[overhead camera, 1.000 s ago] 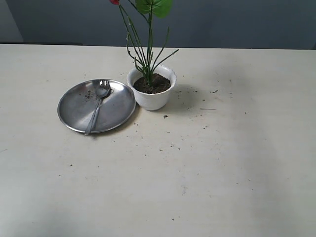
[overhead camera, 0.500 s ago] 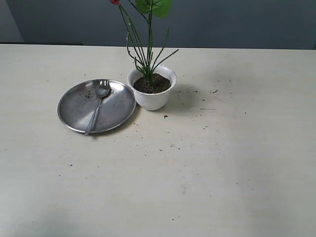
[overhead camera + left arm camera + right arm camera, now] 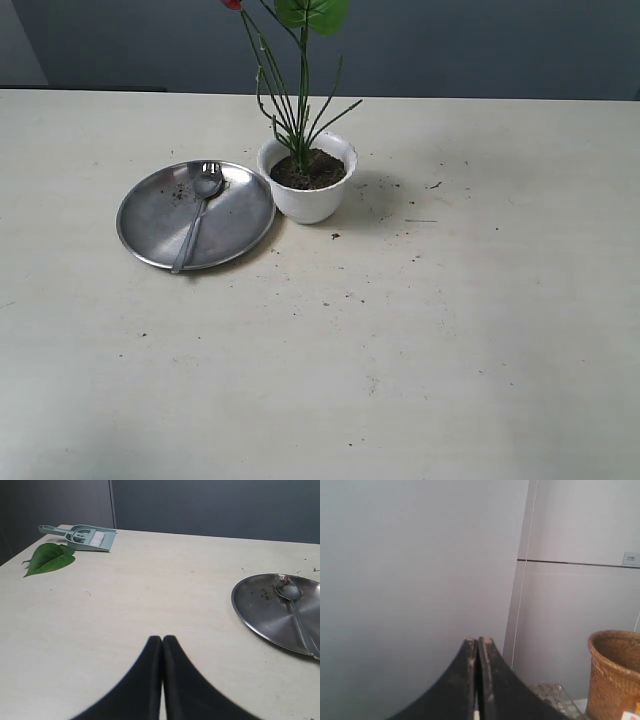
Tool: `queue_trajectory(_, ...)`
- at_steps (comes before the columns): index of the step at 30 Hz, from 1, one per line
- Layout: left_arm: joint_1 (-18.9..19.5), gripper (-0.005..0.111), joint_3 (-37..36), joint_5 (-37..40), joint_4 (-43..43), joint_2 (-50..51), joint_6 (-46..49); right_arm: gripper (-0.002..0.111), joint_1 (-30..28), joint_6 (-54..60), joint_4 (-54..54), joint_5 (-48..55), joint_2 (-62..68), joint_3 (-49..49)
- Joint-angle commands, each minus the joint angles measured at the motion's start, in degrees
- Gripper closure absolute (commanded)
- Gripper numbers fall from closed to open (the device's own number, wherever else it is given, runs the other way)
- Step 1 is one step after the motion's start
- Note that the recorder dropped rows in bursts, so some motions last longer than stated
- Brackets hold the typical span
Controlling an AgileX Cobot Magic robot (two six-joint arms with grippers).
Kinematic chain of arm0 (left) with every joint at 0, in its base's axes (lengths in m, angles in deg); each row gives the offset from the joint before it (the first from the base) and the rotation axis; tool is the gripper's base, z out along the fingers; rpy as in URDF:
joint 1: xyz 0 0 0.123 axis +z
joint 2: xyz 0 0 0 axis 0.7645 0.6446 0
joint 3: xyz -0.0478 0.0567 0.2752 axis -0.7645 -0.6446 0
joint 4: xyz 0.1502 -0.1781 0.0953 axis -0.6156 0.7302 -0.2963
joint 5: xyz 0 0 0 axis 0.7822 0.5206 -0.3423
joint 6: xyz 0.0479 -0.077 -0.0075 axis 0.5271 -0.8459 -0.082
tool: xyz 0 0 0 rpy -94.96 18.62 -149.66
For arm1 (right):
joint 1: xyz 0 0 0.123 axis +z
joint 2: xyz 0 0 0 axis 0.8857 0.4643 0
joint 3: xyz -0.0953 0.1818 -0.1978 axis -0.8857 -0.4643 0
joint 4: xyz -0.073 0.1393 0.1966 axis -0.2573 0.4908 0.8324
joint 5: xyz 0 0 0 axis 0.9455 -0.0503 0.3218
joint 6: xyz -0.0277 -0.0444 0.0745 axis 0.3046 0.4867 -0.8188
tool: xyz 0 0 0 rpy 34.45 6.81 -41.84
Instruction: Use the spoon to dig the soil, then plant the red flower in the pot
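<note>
From the exterior view, the steel plate serves as the marker. The spoon lies flat across it, bowl toward the far rim and handle end reaching the near rim. The pot stands upright just beside the plate's right rim, though whether they touch cannot be told. The soil fills the pot, and the red flower already stands in it, its petals cut off at the top of the frame. Crumbs dot the table beyond the pot, away from the plate. No arm appears here. The spoon looks light, stiff and slick, and it lies low on smooth metal, so the handle end at the rim is probably the best place to pinch. The flower's thin stems would likely bend, so a hold low on the bundle, just above the soil, seems safest. The pot is smooth and probably breakable. In the left wrist view the left gripper has its jaws pressed together on nothing, apart from the plate and spoon. A dustpan and a loose leaf lie well away from the plate. In the right wrist view the right gripper is likewise closed and empty, facing a wall with a wicker basket to one side. The plate is not in sight.
</note>
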Motion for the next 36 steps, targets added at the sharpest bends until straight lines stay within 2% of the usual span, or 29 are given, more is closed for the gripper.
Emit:
queue_trajectory(1, -0.42, 0.106, -0.29, -0.39, 0.53, -0.23, -0.02, 0.109, -4.68, 0.32, -0.01, -3.17, -5.16, -7.57)
queue_trajectory(8, -0.42, 0.106, -0.29, -0.39, 0.53, -0.23, -0.02, 0.109, -10.32, 0.32, -0.01, -6.18, -13.37, -15.69)
queue_trajectory(24, -0.42, 0.106, -0.29, -0.39, 0.53, -0.23, -0.02, 0.109, -10.32, 0.30, -0.01, -15.89, -17.00, -17.08)
queue_trajectory(35, -0.42, 0.106, -0.29, -0.39, 0.53, -0.23, -0.02, 0.109, -10.32, -1.95, 0.03, -17.32, -17.64, -17.08)
queue_trajectory(36, -0.42, 0.106, -0.29, -0.39, 0.53, -0.23, -0.02, 0.109, -10.32, 2.45, 5.07, -17.41, -17.64, -17.17)
